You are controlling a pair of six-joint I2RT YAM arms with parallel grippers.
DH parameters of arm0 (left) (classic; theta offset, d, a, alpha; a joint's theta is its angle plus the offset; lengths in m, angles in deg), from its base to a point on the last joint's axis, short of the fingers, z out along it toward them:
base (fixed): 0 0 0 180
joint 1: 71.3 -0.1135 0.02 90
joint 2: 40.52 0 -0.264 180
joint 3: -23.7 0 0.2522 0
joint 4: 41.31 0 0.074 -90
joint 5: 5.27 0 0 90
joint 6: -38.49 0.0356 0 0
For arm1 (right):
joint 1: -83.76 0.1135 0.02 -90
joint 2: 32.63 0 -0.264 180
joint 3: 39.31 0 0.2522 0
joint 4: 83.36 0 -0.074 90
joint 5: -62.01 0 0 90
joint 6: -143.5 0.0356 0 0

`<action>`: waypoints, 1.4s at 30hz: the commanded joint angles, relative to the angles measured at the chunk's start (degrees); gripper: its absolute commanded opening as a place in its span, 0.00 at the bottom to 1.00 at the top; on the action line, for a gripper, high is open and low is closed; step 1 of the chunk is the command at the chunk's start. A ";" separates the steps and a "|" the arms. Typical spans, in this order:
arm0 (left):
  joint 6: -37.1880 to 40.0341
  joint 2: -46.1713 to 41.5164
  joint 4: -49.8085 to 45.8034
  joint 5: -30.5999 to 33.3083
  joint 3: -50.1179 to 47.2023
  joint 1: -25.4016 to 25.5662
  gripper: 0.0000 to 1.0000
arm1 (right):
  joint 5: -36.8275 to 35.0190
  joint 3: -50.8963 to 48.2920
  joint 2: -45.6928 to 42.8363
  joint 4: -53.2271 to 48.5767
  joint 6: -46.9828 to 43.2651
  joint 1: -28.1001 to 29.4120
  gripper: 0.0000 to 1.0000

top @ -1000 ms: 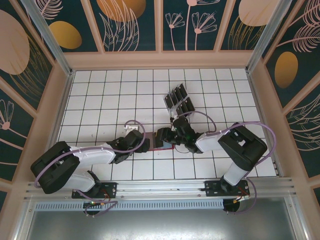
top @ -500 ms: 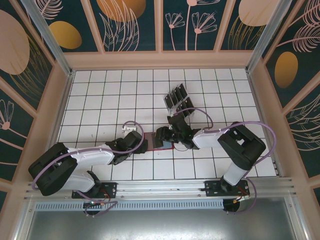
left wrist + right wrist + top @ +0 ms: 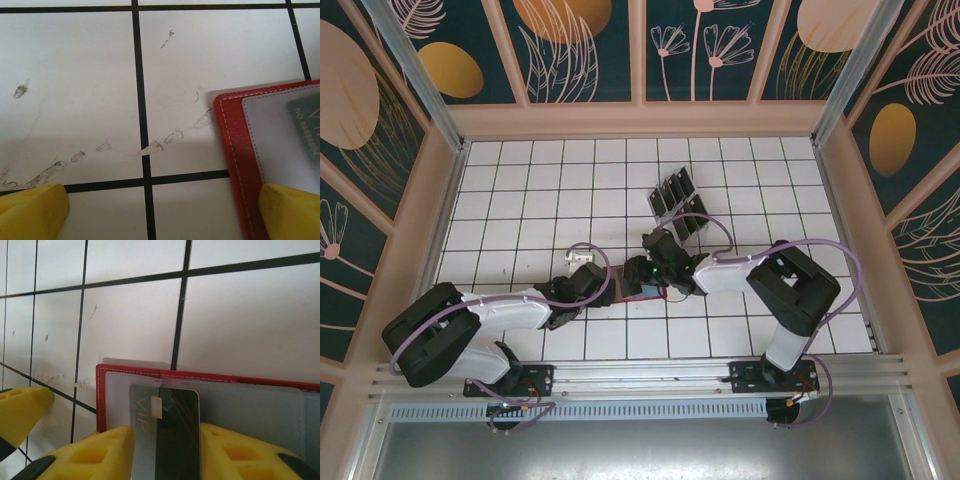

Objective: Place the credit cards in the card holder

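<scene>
The red card holder (image 3: 260,400) lies open on the tiled table, also seen as the red wallet (image 3: 642,296) and its corner (image 3: 232,145). My right gripper (image 3: 167,450) is part open around a black credit card (image 3: 177,425) marked VIP. The card's left part sits under the clear pocket, where it looks grey. My left gripper (image 3: 160,215) is open wide, its right fingertip (image 3: 292,210) over the holder's left edge and its left fingertip (image 3: 30,212) on bare tile. From above, the left gripper (image 3: 607,287) and right gripper (image 3: 642,275) meet at the wallet.
A clear slotted rack (image 3: 675,202) with several more black cards stands just behind the right arm. White tiles with black grid lines (image 3: 142,100) carry small scuff marks. Patterned walls enclose the table on three sides.
My right gripper has moved left and slightly away from the bases, moving the card further over the wallet. The left arm has barely shifted.
</scene>
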 commanded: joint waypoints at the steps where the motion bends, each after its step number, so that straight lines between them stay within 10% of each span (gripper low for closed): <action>1: 0.06 2.49 1.22 -2.78 -1.28 -0.18 0.99 | -1.89 2.67 1.91 -4.03 -1.24 1.37 0.39; 16: -1.62 -5.08 -2.15 -0.22 -2.25 -0.17 0.98 | -7.12 3.58 -6.08 -11.62 -1.58 1.97 0.46; 42: -2.65 0.36 -0.49 -0.09 -2.61 -0.25 0.99 | -3.97 0.73 -1.68 -7.58 0.13 2.53 0.23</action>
